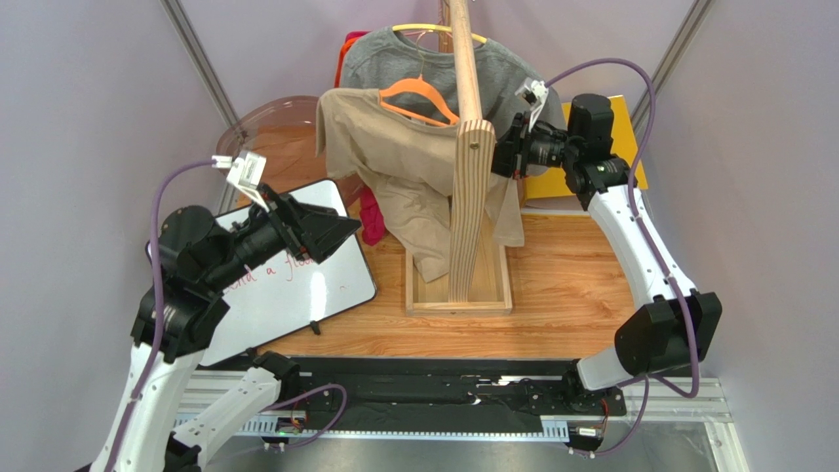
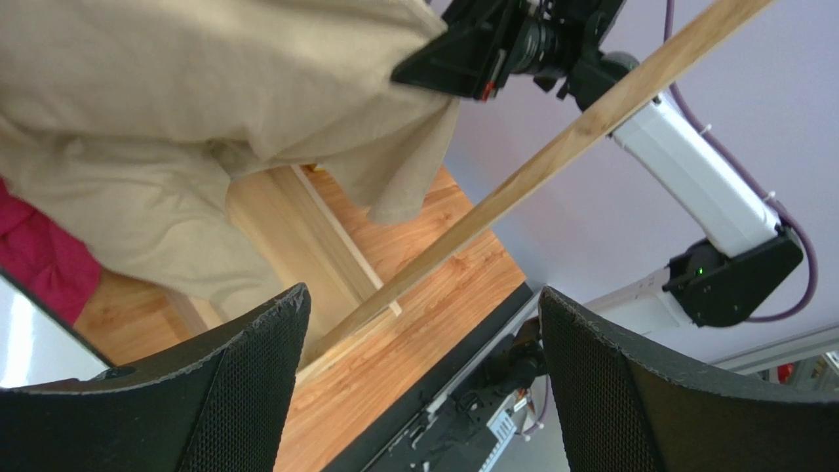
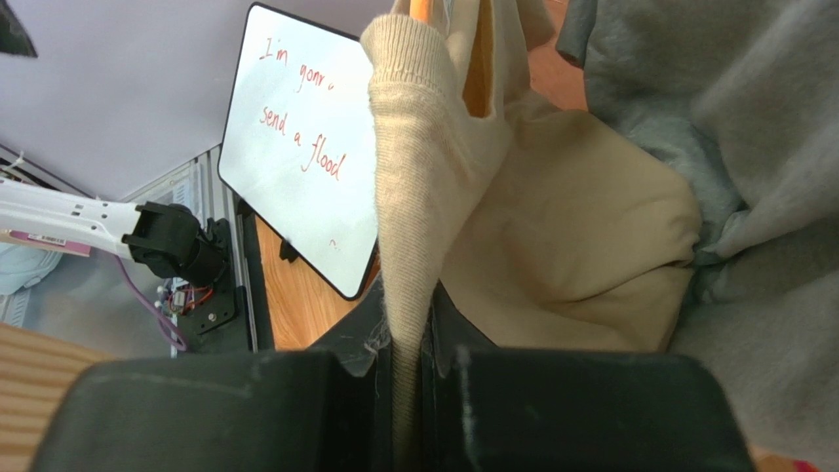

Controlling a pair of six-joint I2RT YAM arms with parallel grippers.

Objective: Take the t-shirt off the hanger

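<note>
The beige t-shirt (image 1: 394, 167) hangs on the orange hanger (image 1: 419, 98) from the wooden rack, its left shoulder drooping. My right gripper (image 1: 507, 147) reaches in from the right, behind the rack post. In the right wrist view it (image 3: 406, 354) is shut on a ribbed edge of the t-shirt (image 3: 409, 197), with the orange hanger (image 3: 480, 69) showing inside the cloth above. My left gripper (image 1: 345, 231) is open over the whiteboard, left of the shirt and apart from it. Between its fingers (image 2: 423, 324) the rack post and table show, and the t-shirt (image 2: 197, 88) hangs above.
A grey t-shirt (image 1: 433, 59) on a yellow hanger hangs behind. The wooden rack post (image 1: 471, 197) rises from a tray base (image 1: 458, 290). A whiteboard (image 1: 295, 285) lies at left, magenta cloth (image 1: 372, 221) beside it, a clear bin (image 1: 271, 123) at the back left, a yellow object (image 1: 591, 182) at right.
</note>
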